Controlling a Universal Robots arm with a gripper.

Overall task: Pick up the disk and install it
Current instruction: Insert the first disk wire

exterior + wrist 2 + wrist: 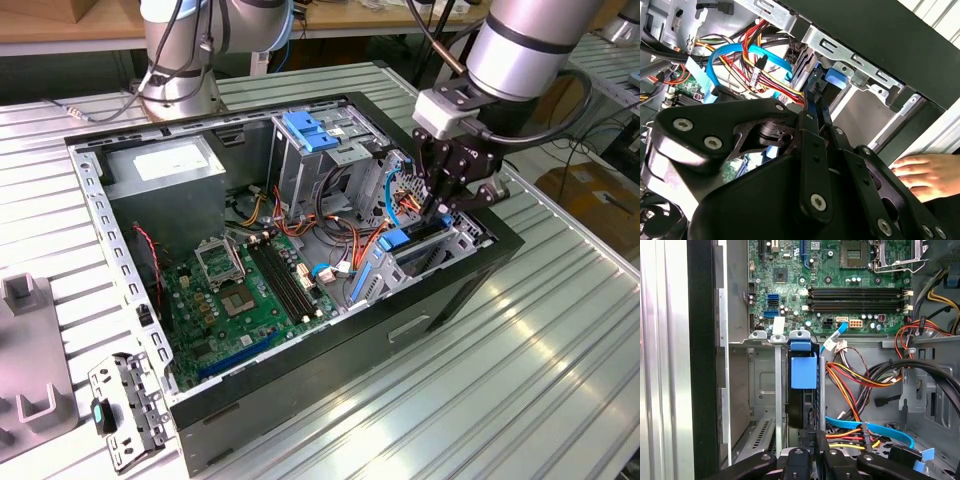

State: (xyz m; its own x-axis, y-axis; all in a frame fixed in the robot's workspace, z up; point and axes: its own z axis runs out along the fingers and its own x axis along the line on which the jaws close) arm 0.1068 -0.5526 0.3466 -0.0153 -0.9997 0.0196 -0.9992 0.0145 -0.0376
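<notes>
Gripper [443, 205] is reaching down into the open computer case [300, 395], and you are seeing its fingers [812, 107] clenched on the disk's [803, 372] edge. Your disk is standing on edge in the grey drive bay [762, 390] at the case's front corner, blue carrier end facing the motherboard [840, 285]. A hand [927, 172] is resting on the table just outside the case.
</notes>
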